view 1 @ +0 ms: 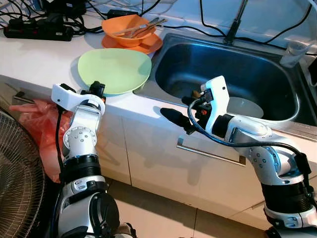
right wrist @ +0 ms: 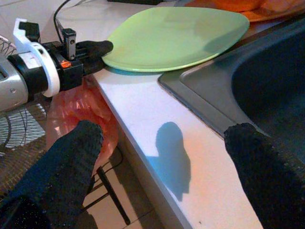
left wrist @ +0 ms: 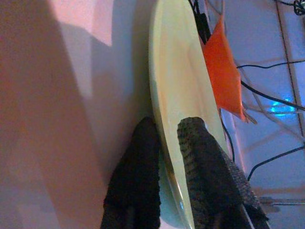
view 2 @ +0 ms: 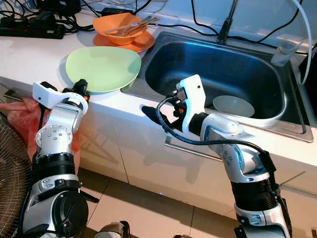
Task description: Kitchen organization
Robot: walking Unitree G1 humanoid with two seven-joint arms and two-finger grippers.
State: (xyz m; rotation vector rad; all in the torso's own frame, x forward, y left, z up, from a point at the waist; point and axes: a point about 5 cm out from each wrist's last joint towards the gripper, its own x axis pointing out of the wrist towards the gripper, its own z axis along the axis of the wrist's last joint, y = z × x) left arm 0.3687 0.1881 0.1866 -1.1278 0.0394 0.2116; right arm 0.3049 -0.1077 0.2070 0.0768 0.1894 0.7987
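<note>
At the far left a fan (view 1: pixel 17 163) stands on the floor, with a red bag (view 1: pixel 37 119) hanging below the tabletop (view 1: pixel 29 54) edge beside it. The left claw (right wrist: pixel 97 47) reaches up to the near rim of the green plate (view 1: pixel 115 69), and its two fingers (left wrist: pixel 205 167) are pinched on that rim, one above and one below (the left wrist view shows the plate edge running between them). The plate lies on the tabletop just beside the sink (view 1: pixel 237 69), its right edge reaching to the sink's rim. Behind it, toward the wall, an orange bowl (view 1: pixel 126 29) sits on an orange plate (view 1: pixel 146 45), with utensils (view 1: pixel 141 27) resting in the bowl; a black power strip (view 1: pixel 37 30) and tangled cables lie further left along the back. To the right, the right claw (right wrist: pixel 164 157) hovers over the front edge of the tabletop by the sink's near corner, its fingers spread wide apart and holding nothing. Inside the sink a white bowl (view 2: pixel 233 105) sits on the bottom (partly hidden behind the right arm in the left eye view). At the far right a clear cup (view 1: pixel 294 52) stands on the sink's back rim.
</note>
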